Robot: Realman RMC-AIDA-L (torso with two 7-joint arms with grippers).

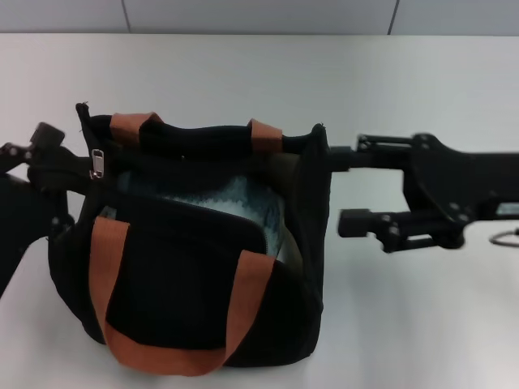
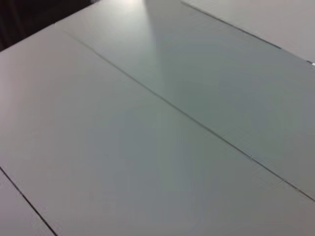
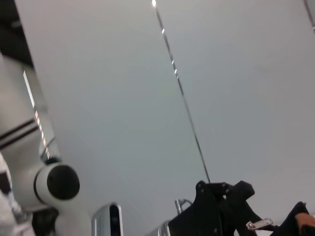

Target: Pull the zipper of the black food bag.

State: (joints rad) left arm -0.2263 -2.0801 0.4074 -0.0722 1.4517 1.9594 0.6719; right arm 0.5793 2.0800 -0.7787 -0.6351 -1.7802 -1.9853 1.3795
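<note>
The black food bag [image 1: 195, 267] stands in the middle of the white table [image 1: 243, 73], its top gaping on a pale silvery lining [image 1: 235, 203]. One rust-orange handle [image 1: 109, 267] hangs down its near side. The silver zipper pull [image 1: 97, 164] hangs at the bag's left top corner; it also shows in the right wrist view [image 3: 258, 225]. My left gripper [image 1: 40, 154] is against the bag's left end, right beside the pull, and shows in the right wrist view [image 3: 221, 209]. My right gripper [image 1: 336, 188] is open at the bag's right end, its upper finger touching the top corner.
The table's back edge meets a grey wall [image 1: 259, 14]. The left wrist view shows only pale flat panels [image 2: 157, 123]. The right wrist view shows pale panels and part of my white body [image 3: 29, 167].
</note>
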